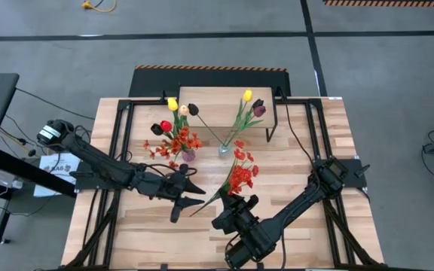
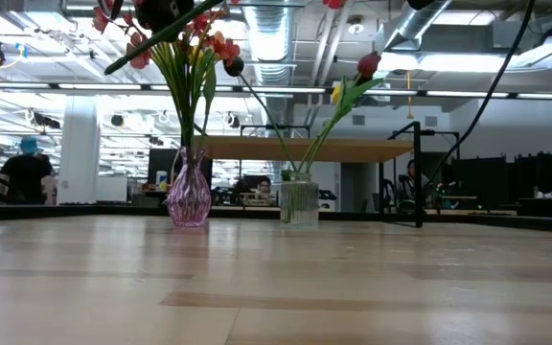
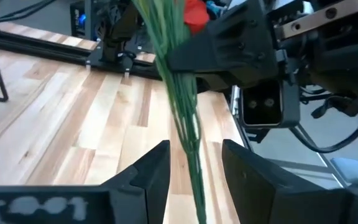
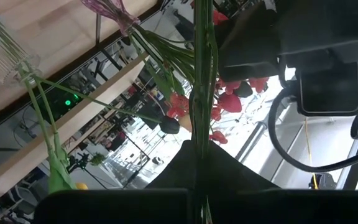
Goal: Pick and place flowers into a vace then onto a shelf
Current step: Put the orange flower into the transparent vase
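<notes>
Flowers are split three ways on the table (image 1: 322,150). A purple vase (image 1: 188,155) holds a mixed bunch (image 1: 175,128) of yellow, cream, dark and orange-red heads, and a clear glass vase (image 1: 224,150) just beside it holds a yellow and a maroon tulip (image 1: 252,105). Both vases stand right in front of the shelf (image 1: 224,102), which sits at the table's far edge with nothing visible on its top.

An orange-red spray (image 1: 239,173) is up in the air near the middle. The right gripper (image 1: 228,208) is clenched on its stems, which run straight between its fingers in the right wrist view. The left gripper (image 1: 192,190) sits at the stem's lower end with its fingers (image 3: 154,177) parted on either side, not clamping it.

Plenty of bare planks show along the near edge and the right side; the two arms crowd each other in the near middle.
</notes>
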### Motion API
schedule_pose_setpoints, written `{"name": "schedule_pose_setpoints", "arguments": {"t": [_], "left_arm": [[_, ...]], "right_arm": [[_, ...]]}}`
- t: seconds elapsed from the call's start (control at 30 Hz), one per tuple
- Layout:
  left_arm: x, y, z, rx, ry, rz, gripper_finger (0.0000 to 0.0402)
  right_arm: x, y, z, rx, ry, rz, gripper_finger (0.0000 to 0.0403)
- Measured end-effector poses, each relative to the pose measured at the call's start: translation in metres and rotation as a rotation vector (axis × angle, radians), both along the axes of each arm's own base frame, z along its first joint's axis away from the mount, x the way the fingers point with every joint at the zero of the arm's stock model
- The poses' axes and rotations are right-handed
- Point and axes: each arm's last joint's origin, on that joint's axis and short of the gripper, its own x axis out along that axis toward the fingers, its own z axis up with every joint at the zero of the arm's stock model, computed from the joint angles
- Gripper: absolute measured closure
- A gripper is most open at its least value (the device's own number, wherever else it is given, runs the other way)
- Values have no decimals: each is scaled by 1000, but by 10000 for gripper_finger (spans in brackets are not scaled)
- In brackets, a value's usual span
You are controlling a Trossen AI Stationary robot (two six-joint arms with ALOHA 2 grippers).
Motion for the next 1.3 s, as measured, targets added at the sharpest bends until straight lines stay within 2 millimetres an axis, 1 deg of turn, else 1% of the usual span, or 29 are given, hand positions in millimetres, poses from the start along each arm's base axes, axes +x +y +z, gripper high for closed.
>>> {"name": "schedule_pose_setpoints", "arguments": {"t": [0.23,0.33,0.43,0.5,0.57,0.67,0.83,1.0,1.1,1.17,1.23,1.3], "left_arm": [[1,1,0,-6,2,13,267],[6,3,-6,-17,21,29,267],[20,3,-15,-31,65,19,267],[30,0,-17,-29,83,-5,267],[39,-5,-14,-12,77,-28,267],[47,-9,-5,29,81,-55,267],[50,-10,3,54,98,-58,267],[49,-9,3,60,108,-52,275],[49,-9,1,71,119,-31,286],[49,-8,1,74,121,-26,301],[49,-8,1,95,124,-29,327],[49,-8,0,117,126,-22,365]], "right_arm": [[0,0,0,-1,1,0,397],[0,0,0,0,0,0,398],[1,0,0,1,-1,-1,396],[1,0,0,3,1,-1,396],[1,0,0,5,-6,-1,396],[0,1,0,4,-6,2,396],[-3,5,0,5,-8,13,395],[-3,5,0,6,-9,14,395],[-3,5,0,6,-8,13,395],[-3,5,0,6,-8,12,395],[-2,5,0,6,-8,12,395],[-2,4,0,6,-8,11,395]]}}
